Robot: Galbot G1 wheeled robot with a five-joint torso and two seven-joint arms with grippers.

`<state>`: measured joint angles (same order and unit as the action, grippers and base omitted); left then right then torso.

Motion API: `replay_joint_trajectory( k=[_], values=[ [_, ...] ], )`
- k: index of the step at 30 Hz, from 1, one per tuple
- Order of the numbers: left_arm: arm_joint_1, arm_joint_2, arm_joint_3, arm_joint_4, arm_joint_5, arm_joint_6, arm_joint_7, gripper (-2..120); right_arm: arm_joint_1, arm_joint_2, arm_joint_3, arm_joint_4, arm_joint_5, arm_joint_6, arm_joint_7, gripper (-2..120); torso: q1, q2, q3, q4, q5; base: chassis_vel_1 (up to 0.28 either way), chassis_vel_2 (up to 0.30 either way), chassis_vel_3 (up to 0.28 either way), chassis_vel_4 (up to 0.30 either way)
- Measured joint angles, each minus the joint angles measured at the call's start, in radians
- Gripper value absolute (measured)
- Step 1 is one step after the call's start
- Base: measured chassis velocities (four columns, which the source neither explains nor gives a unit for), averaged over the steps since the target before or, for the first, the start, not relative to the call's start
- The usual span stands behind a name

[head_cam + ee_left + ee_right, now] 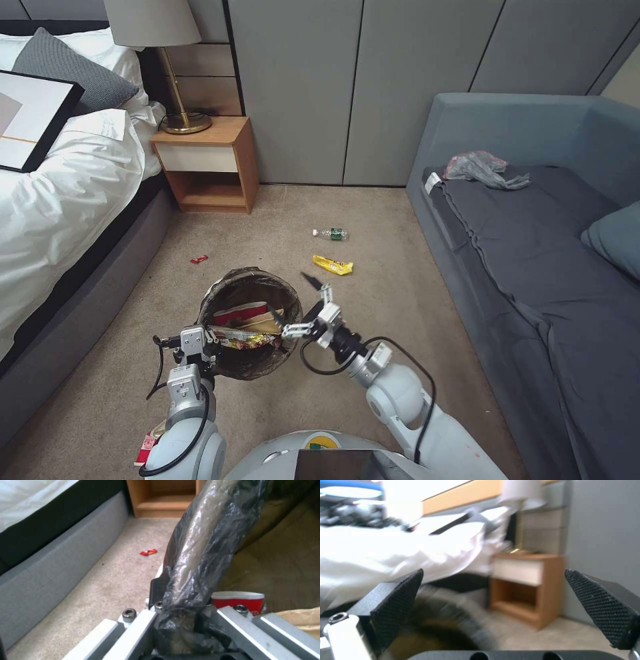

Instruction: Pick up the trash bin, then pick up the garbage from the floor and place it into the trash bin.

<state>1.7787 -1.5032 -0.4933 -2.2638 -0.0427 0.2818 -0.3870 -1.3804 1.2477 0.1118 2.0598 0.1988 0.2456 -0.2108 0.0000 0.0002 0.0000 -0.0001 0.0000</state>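
Observation:
The trash bin (248, 363), lined with a dark bag, hangs just above the carpet with my left gripper (200, 340) shut on its near-left rim. The left wrist view shows that gripper (181, 630) pinching the bagged rim (200, 545). Inside the trash bin lie a red-and-white cup (238, 601), tan paper (267, 322) and a shiny wrapper (243, 339). My right gripper (297, 305) hovers open over the bin's right rim, holding nothing; its fingers (396, 600) stand wide apart. Garbage on the floor: a red wrapper (199, 259), a yellow wrapper (333, 265) and a small bottle (331, 233).
A bed (60, 200) runs along the left, with a wooden nightstand (210, 160) and lamp (157, 27) beyond it. A grey sofa (533, 253) with a crumpled plastic bag (477, 167) lines the right. Open carpet lies between them. A red scrap (145, 448) lies beside my base.

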Motion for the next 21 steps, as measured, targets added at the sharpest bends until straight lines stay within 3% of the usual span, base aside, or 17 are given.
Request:
replay_joint_trajectory(
  k=[7, 14, 21],
  values=[
    [-0.008, 0.003, -0.039, 0.000, -0.033, 0.000, -0.003, 0, -0.142, 0.073, 0.119, 0.085, -0.074, -0.020, 0.180, 100, 0.000, 0.000, 0.000, 0.0000, -0.0001, 0.000, 0.000, 0.000, 0.000],
    [-0.017, -0.001, -0.061, -0.003, -0.044, -0.003, -0.005, 0, -0.221, 0.128, 0.182, 0.079, -0.152, 0.031, 0.210, 100, 0.000, 0.000, 0.000, 0.0001, 0.0000, 0.000, 0.000, 0.000, 0.000],
    [-0.026, 0.000, -0.070, -0.004, -0.056, -0.004, -0.008, 0, -0.245, 0.171, 0.183, 0.047, -0.173, 0.065, 0.221, 100, 0.000, 0.000, 0.000, 0.0001, -0.0001, 0.000, 0.000, 0.000, 0.000]
  ],
)
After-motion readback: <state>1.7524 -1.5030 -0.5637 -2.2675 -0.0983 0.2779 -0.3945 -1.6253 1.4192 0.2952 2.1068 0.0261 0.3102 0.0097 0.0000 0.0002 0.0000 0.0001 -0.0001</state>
